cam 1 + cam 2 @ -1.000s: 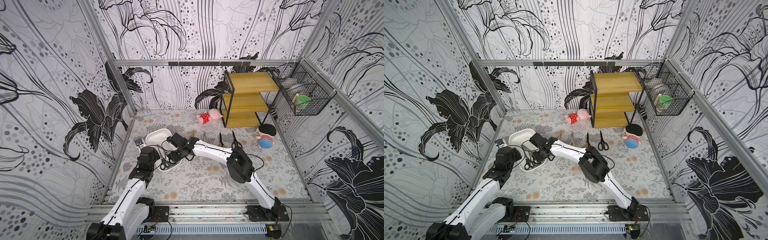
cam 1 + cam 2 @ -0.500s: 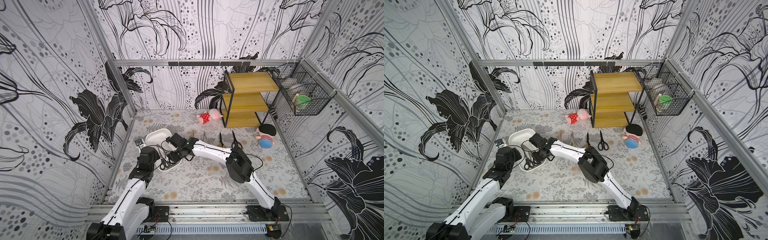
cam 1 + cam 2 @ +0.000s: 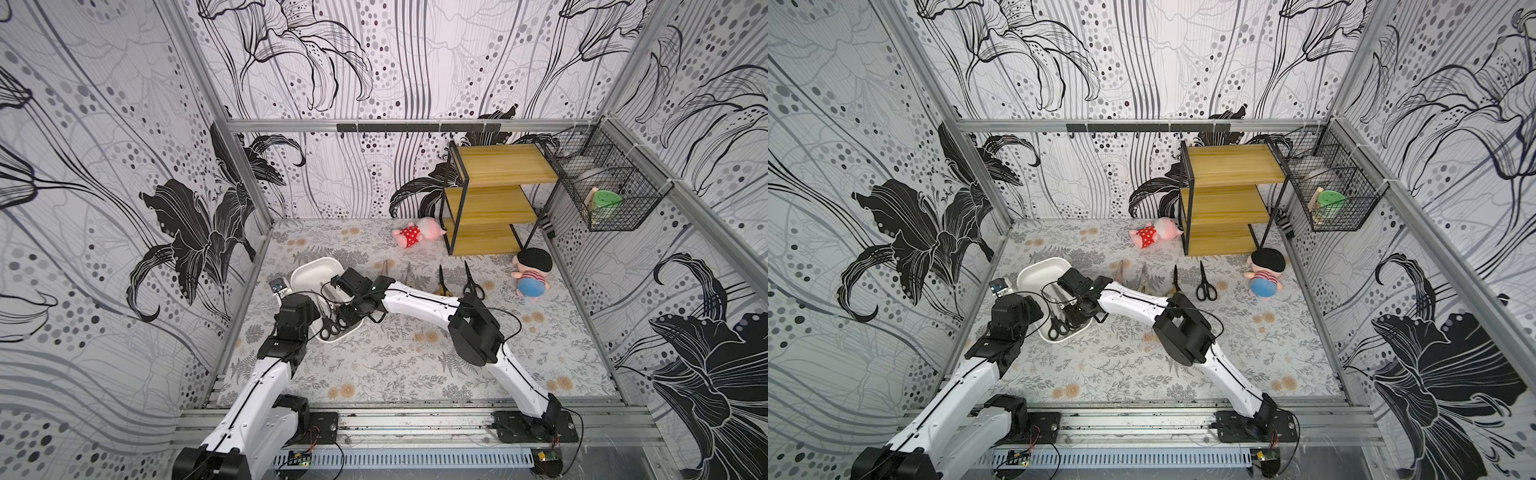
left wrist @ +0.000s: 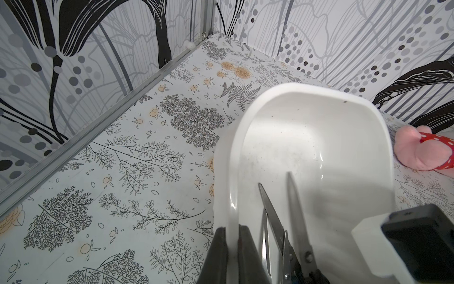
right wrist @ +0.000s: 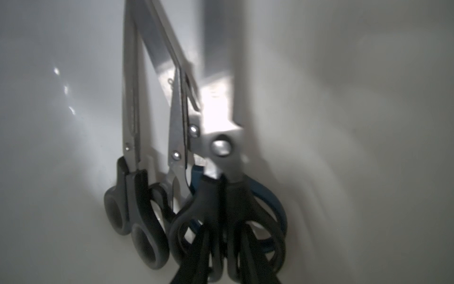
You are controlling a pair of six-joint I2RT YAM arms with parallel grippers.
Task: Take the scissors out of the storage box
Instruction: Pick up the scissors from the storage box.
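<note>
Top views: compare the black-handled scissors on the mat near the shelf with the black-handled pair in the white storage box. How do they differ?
The mat pair lies outside the storage box; the boxed pair sits inside. The mat pair touches nothing; the boxed pair is bunched with other scissors. The right gripper reaches in beside the boxed pair, far from the mat pair. Both: black handles, steel blades.

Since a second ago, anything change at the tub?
Little visible. The right pincer stays down in the shallow white plastic tub over the black-handled steel scissors; whether it has gripped them I cannot tell. The left pincer stays clamped on the tub's rim. Tub, the scissors laid out on the floral table, the pink plush toy and the black-haired plush doll have not moved.
</note>
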